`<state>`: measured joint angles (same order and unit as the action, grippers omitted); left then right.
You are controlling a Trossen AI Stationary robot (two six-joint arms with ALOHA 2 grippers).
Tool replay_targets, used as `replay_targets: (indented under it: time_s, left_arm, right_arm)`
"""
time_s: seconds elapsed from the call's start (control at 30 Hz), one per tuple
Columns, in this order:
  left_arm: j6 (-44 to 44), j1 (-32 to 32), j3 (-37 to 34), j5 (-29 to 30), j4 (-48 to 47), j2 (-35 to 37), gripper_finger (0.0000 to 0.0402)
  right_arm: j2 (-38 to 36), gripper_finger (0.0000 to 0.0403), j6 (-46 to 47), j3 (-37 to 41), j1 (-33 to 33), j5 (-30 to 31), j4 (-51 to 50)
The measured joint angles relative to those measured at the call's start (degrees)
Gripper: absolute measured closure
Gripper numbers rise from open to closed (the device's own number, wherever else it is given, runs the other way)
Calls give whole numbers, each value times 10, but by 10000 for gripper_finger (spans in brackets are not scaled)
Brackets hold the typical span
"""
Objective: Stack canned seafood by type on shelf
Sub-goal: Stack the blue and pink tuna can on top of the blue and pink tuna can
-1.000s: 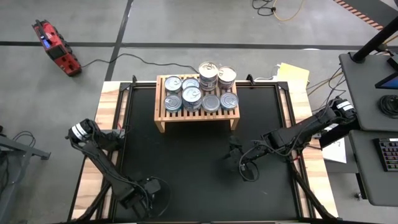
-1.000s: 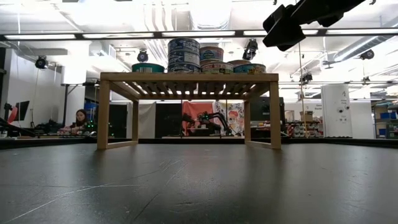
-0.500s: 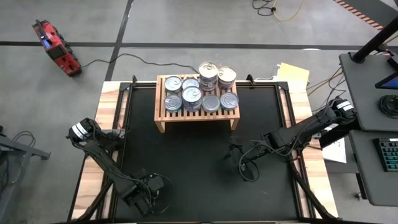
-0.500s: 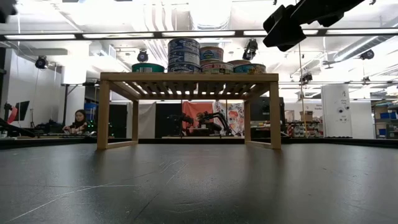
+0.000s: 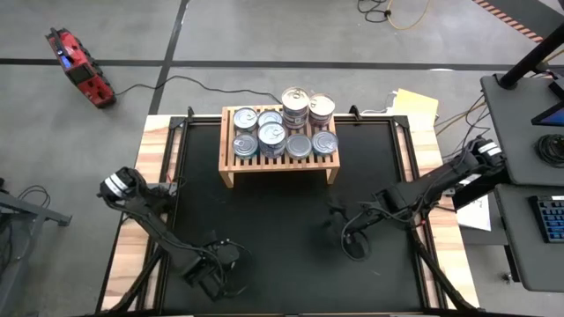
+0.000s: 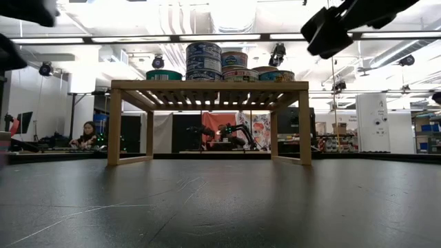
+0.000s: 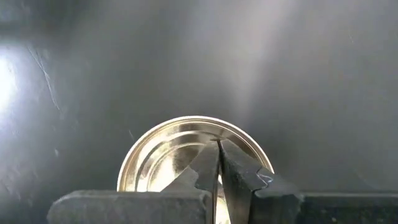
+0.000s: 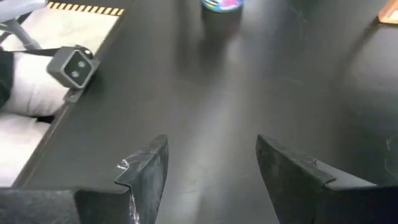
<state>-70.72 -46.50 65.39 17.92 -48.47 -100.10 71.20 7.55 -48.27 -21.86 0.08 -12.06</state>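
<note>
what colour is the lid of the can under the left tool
Gold-toned and shiny; the can shows best in the left wrist view, right beneath the shut left tool.

The left gripper (image 7: 217,177) covers part of a gold-lidded can (image 7: 168,149), whose lower rim the left wrist view's edge cuts off. A blue-labelled can (image 8: 222,5) is cropped at the right wrist view's edge. On the shelf (image 6: 207,85), the labels are too small to read.

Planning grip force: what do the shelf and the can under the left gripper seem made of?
Shelf: looks like light unfinished wood, with pale slats and legs. Can under the shut left gripper: appears to be metal, with a shiny gold-toned lid with ringed reflections.
</note>
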Motion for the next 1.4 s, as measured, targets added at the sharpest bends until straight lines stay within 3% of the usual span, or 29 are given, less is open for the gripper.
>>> replay_targets:
  time_s: [0.23, 0.5, 0.77, 0.93, 1.27, 1.4]
  left_arm:
    - [74, 35, 2, 29, 25, -17, 401]
    - [166, 60, 0, 118, 103, -26, 401]
    - [208, 73, 2, 164, 133, -22, 401]
    - [210, 57, 20, 146, 107, 4, 401]
    - [103, -6, 126, 32, -175, 6, 402]
    - [83, -29, 113, 18, -193, 7, 402]
  right_arm:
    - [-31, 179, 11, 0, -29, 15, -15]
    - [-52, 179, 29, 0, -46, 41, -28]
    - [-47, 178, 20, 0, -45, 47, -26]
    - [-35, 183, 19, 0, -45, 92, -1]
    - [13, 185, 20, 0, -44, 106, 24]
    - [22, 190, 24, 0, -44, 106, 23]
